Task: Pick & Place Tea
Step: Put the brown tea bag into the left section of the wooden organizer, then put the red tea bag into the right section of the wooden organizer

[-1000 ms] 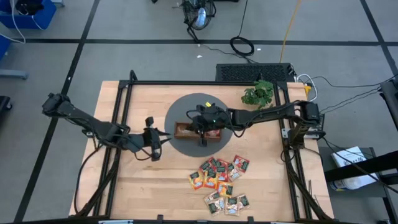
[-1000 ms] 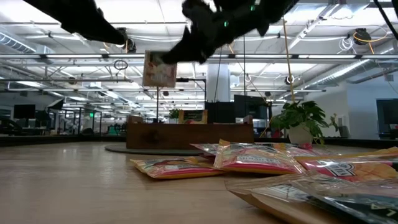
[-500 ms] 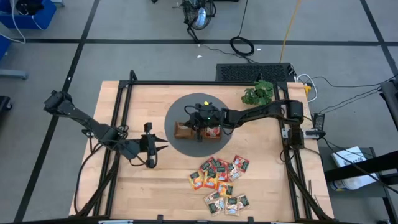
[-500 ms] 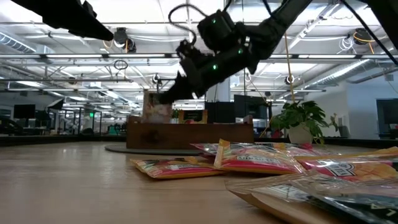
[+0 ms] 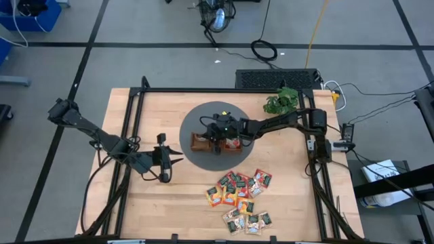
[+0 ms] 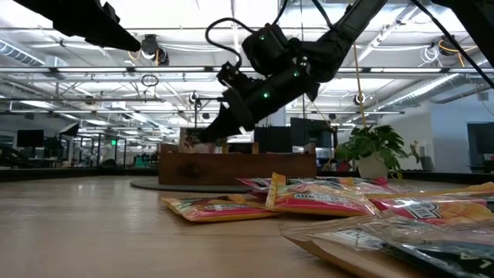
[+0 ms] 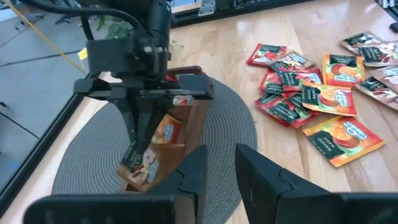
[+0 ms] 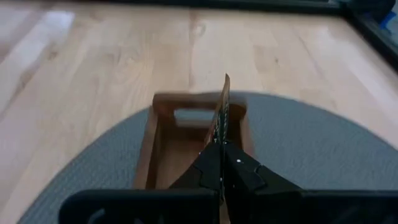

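Right tool (image 8: pixel 221 163) over the wooden tray (image 5: pixel 215 142), clenched on one sachet (image 8: pixel 222 112).
I see the sachet edge-on, label unreadable; loose tea (image 5: pixel 241 193) lies at five o'clock on the desk (image 5: pixel 156 196); left tool (image 5: pixel 171 157) waits, half-spread, grasping nothing.

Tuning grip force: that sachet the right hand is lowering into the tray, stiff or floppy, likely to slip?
The sachet stands straight, edge-on, above the right hand, so probably fairly stiff. It looks thin and flat, likely light. Its glossy wrapper may slide; the tray would catch it.
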